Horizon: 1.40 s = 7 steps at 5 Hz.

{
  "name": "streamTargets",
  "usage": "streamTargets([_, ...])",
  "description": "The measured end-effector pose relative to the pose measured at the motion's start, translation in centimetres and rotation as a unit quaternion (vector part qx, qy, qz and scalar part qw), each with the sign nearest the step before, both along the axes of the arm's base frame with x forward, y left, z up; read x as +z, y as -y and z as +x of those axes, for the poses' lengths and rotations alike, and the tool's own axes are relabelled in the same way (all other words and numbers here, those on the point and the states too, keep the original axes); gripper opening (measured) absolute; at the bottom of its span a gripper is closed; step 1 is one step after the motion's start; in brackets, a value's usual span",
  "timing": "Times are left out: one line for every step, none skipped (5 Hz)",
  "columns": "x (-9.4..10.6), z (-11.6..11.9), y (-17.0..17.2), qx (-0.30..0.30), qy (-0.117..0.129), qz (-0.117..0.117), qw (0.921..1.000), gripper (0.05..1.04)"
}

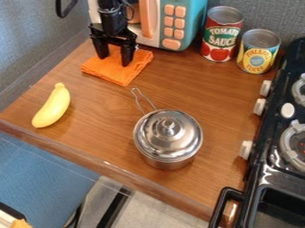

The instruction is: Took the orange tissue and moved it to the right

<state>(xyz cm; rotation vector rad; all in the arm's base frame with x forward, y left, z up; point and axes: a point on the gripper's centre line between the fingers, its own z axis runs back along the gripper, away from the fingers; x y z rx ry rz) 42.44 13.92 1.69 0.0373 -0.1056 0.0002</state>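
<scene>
The hand point(114, 61) is wide, fingers apart, pointing down over the orange cloth point(113, 73); nothing held that we can see. Contact with the cloth: we can't tell. Cloth lies folded on the wooden surface point(98, 129), in front of the toy microwave point(173, 24), up and to the right of the banana point(52, 106).

Main risk, we'd say: a missed pinch. Cloth looks thin and flat, so if the hand closes too high we expect it to come up with nothing; too low and the tips would scrape the wood. Grabbing just the top layer could unfold it. Going right, we'd watch the pot's wire handle point(140, 99): a low, trailing corner could snag it and turn the pot point(169, 138). Overshoot, and the cloth might knock the tomato can point(221, 35) or pineapple can point(258, 51).
</scene>
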Motion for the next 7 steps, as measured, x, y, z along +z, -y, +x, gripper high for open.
streamTargets([-0.1, -0.2, 1.4, 0.005, 0.002, 0.001, 1.0000, 0.999])
streamTargets([-0.1, -0.4, 3.5, 0.035, 0.004, -0.001, 0.9994, 0.999])
streamTargets([0.1, -0.1, 7.9, 0.024, -0.002, 0.000, 0.9997, 0.999])
streamTargets([0.5, 0.3, 12.1, 0.015, -0.008, 0.015, 0.9998, 0.999])
streamTargets([0.6, 0.6, 16.3, 0.008, -0.009, 0.030, 0.9995, 0.999])
streamTargets([0.7, 0.7, 18.7, 0.020, -0.007, 0.057, 0.9981, 0.999])
streamTargets([0.8, 0.9, 19.9, 0.035, -0.007, 0.073, 0.9967, 0.999])
